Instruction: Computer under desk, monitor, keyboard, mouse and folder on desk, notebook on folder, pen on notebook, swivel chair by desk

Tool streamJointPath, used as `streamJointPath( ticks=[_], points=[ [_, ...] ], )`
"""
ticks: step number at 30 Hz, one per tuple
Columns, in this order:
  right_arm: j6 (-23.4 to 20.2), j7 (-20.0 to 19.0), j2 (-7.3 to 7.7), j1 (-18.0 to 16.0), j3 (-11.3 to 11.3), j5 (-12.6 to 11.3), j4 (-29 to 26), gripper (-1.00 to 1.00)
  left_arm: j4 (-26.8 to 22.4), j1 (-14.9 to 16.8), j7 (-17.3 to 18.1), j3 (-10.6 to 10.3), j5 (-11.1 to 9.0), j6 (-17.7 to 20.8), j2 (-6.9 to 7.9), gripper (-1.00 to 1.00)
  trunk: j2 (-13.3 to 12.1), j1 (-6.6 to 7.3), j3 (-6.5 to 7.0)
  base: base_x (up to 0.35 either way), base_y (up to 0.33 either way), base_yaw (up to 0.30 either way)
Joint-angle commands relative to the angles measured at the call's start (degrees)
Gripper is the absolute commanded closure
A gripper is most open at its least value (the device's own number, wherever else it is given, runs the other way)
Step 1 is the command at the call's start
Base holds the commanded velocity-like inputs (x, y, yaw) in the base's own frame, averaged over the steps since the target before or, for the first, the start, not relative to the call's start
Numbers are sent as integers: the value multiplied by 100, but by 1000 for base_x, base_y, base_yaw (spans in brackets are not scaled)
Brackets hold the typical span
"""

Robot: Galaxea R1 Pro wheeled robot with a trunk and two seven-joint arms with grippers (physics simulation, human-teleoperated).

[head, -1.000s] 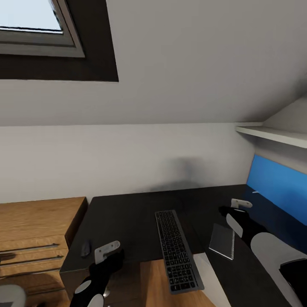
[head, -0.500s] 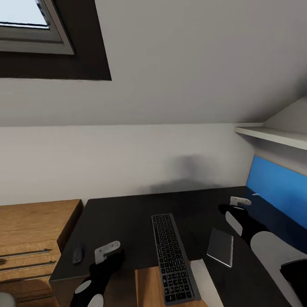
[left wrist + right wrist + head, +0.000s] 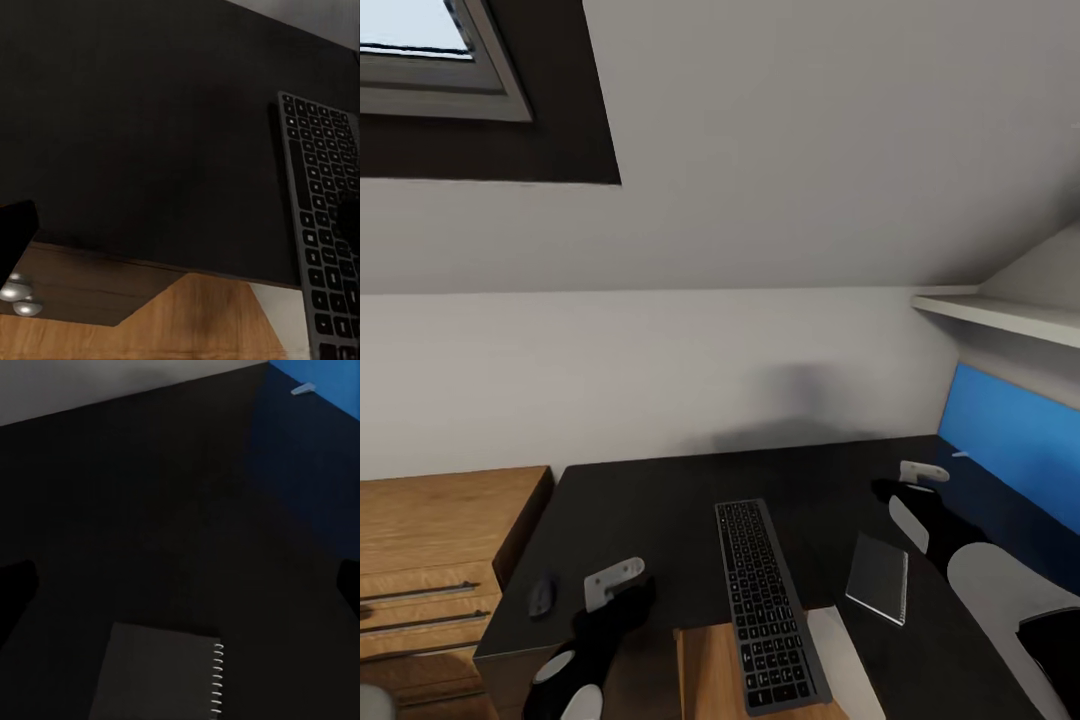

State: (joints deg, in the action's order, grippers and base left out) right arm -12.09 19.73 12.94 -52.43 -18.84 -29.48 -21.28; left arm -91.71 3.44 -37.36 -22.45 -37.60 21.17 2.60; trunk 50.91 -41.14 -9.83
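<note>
Head view, near to far. Left gripper [image 3: 615,583] hovers at 7 o'clock over the front left part of the desk [image 3: 660,520], holding nothing; cannot tell how its jaws stand. Mouse [image 3: 541,596] lies on the desk just beside it toward 9 o'clock, near the desk's left edge. Keyboard [image 3: 763,600] lies lengthwise at 6 o'clock, its near end sticking out past the desk's front edge over the wood floor [image 3: 705,670]. In the left wrist view the keyboard [image 3: 319,225] runs along one side of the dark desk [image 3: 150,135], and two round silver knobs [image 3: 19,298] show under the desk edge.

Notebook [image 3: 878,577] lies flat on the desk at 5 o'clock, well apart from the keyboard, spiral edge facing the right arm. Right gripper [image 3: 920,474] hovers at 4 o'clock beyond the notebook, holding nothing. In the right wrist view the jaws look spread, dark tips at both picture edges, with the notebook [image 3: 157,671] and desk [image 3: 150,495] between them.

Pen [image 3: 958,454] is a small white stick at 3 o'clock, far right of the desk, next to the blue wall panel [image 3: 1010,435]; the pen [image 3: 303,390] also shows in the right wrist view. Wooden drawer cabinet [image 3: 430,540] stands at 9 o'clock beside the desk. White shelf [image 3: 1000,318] at 2 o'clock, window [image 3: 430,60] at 11 o'clock.
</note>
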Motion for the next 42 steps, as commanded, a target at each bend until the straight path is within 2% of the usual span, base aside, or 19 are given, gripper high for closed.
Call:
streamJointPath(
  ticks=[1,3,4,6,7,10,12,13,14,16,18,19,24,34,37,42],
  points=[
    [-37,40,7,-4,-49,-35,-1,-100,-15,7,-51,-8,-37,228,-29,-100,49,-24,-28,0,0,0],
    [-43,33,7,-4,-48,-38,10,-100,-19,21,-65,119,-42,893,-129,-100,129,-68,-63,0,0,0],
    [-45,27,7,-5,-45,-39,16,-100,-20,86,-70,292,-43,1248,-193,-100,169,-90,-81,0,0,0],
    [-50,18,7,-5,-42,-40,23,-100,4,518,-76,749,-49,2119,-432,-100,249,-134,-117,0,0,0],
    [-53,13,7,-5,-41,-40,25,-100,22,722,-79,878,-53,2441,-498,-100,289,-156,-135,0,0,0],
    [-64,6,7,-5,-38,-48,30,-100,70,1112,-95,1106,-59,2970,-594,-100,410,-221,-189,0,0,0],
    [-108,6,7,-5,-34,-57,34,-100,222,1488,-109,1268,-60,3242,-705,-100,490,-265,-225,0,0,0],
    [-163,1,7,-5,-33,-62,35,-100,436,1805,-132,1371,-62,3346,-762,-100,530,-287,-243,0,0,0],
    [-177,2,5,-5,-33,-61,35,-100,534,1918,-147,1401,-62,3372,-777,-100,570,-309,-261,0,0,0],
    [-210,3,-2,-5,-37,-59,35,-100,1100,2425,-203,1501,-68,3431,-831,-100,650,-353,-297,0,0,0],
    [-227,4,-8,-5,-40,-58,43,-100,2110,3239,-240,1586,-87,3462,-887,-100,731,-397,-333,0,0,0],
    [-229,4,-9,-5,-40,-58,49,-100,2409,3485,-245,1641,-127,3466,-915,-100,771,-419,-351,0,0,0],
    [-240,4,-15,-5,-37,-72,196,-100,3038,4067,-253,1791,-300,3468,-990,-100,971,-529,-441,0,0,0],
    [-242,3,-12,-5,-38,-84,254,-100,3092,4212,-245,1854,-343,3446,-989,-100,1372,-749,-620,0,0,0],
    [-239,-3,1,-5,-33,-84,238,-100,2793,4216,-239,1861,-344,3439,-978,-100,1493,-814,-674,0,0,0],
    [-237,-4,6,-5,-32,-81,231,-100,2594,4217,-237,1859,-343,3438,-966,-100,1693,-924,-764,0,0,0]
  ],
)
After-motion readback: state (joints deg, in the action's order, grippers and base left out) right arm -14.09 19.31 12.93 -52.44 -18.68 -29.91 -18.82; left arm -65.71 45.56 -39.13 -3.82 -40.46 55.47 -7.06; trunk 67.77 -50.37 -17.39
